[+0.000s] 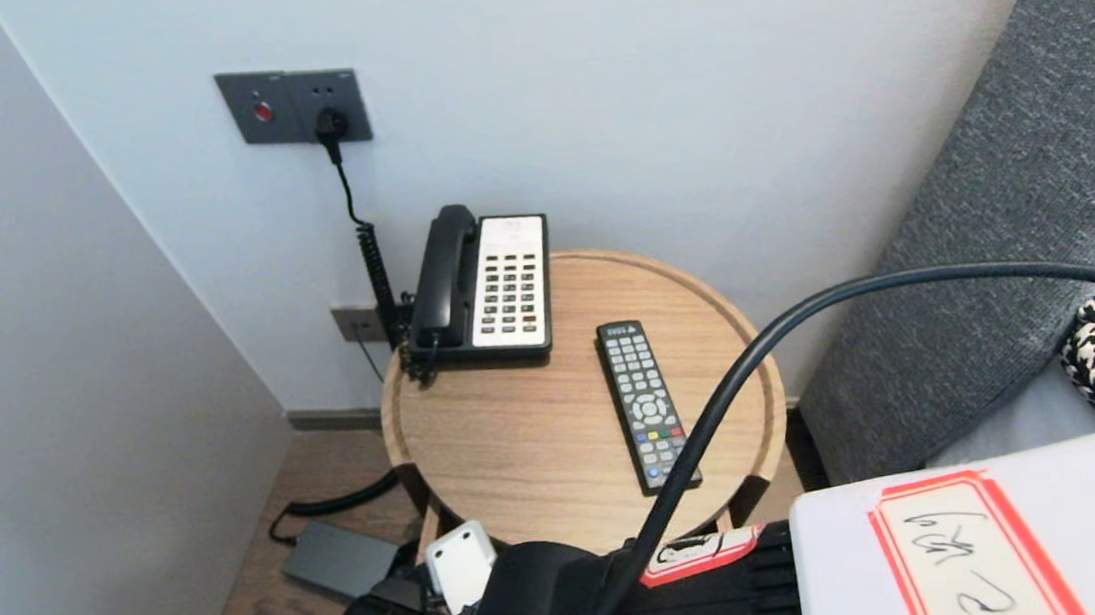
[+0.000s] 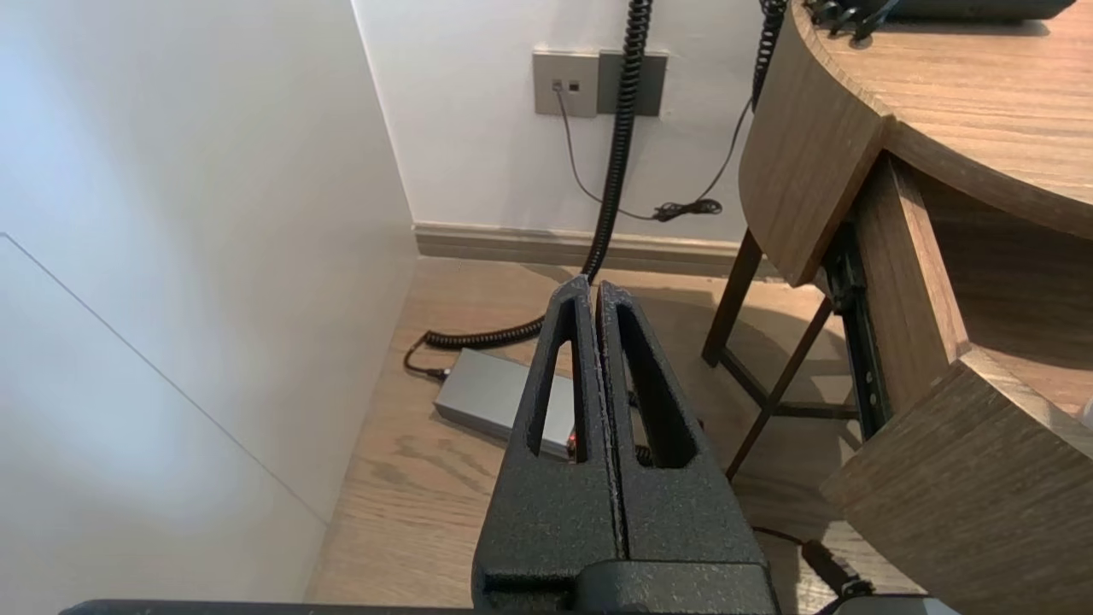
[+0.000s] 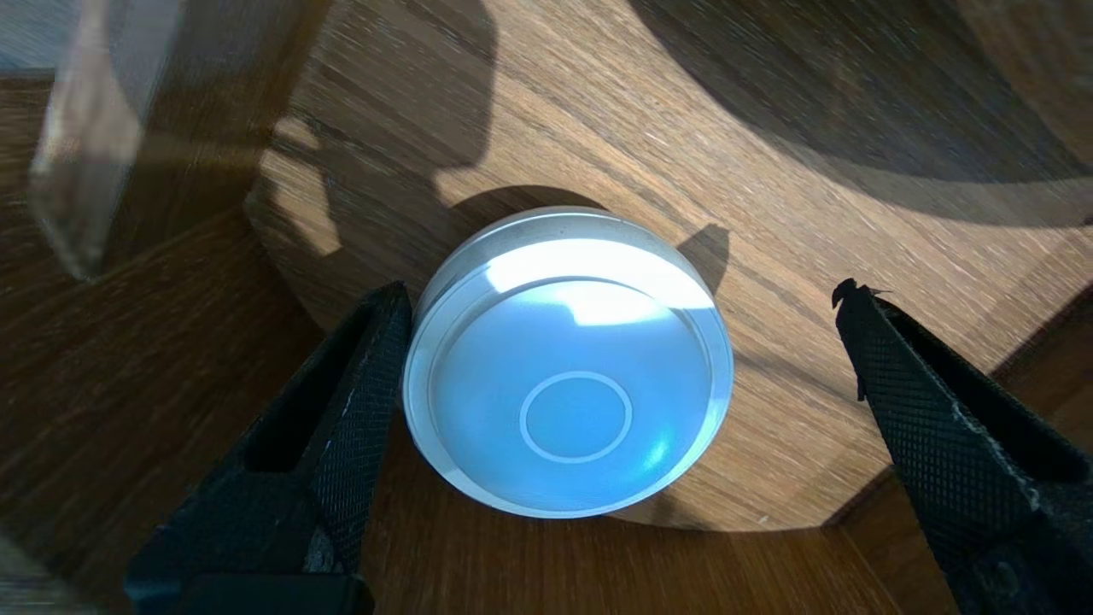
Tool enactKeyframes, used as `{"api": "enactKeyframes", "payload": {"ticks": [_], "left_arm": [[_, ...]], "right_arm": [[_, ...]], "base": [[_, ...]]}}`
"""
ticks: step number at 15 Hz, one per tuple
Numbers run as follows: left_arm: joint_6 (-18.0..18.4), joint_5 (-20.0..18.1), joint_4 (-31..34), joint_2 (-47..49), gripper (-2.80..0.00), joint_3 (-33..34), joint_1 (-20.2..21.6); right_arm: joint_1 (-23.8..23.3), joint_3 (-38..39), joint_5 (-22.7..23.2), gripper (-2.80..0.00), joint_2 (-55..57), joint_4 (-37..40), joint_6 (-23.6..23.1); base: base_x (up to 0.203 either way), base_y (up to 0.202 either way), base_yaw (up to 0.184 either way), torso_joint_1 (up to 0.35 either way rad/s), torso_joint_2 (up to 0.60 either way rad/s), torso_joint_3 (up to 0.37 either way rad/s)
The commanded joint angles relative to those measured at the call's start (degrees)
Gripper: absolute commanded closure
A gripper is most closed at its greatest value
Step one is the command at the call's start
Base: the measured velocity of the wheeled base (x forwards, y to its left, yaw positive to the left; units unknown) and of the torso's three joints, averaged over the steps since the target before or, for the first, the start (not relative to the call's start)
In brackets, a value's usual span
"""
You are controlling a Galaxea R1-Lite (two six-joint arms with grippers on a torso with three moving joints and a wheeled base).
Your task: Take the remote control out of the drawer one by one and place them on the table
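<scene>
Your right gripper (image 3: 619, 295) stands wide around the white round disc (image 3: 568, 363) in an open wooden drawer (image 3: 768, 171), one finger just beside its rim; your left gripper (image 2: 595, 289) (parked beside the round bedside table) is closed.

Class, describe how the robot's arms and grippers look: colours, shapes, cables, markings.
The left gripper and right gripper have matt black, rough-textured, tapering, slotted fingers. The head view shows a black arm housing, a white casing with a red-bordered handwritten label, and a thick black cable.
</scene>
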Motion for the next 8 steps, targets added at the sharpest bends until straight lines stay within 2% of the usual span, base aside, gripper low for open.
{"api": "enactKeyframes", "payload": {"ticks": [1,8], "left_arm": [[0.0,0.0,0.0,0.0,0.00,0.7,0.0],[0.0,0.0,0.0,0.0,0.00,0.5,0.0]], "right_arm": [[0.0,0.3,-0.2,-2.80,-0.6,0.2,0.2],[-0.3,3.0,-0.2,-2.80,-3.2,0.2,0.2]], "base": [[0.000,0.000,0.000,0.000,0.00,0.000],[0.000,0.000,0.000,0.000,0.00,0.000]]}}
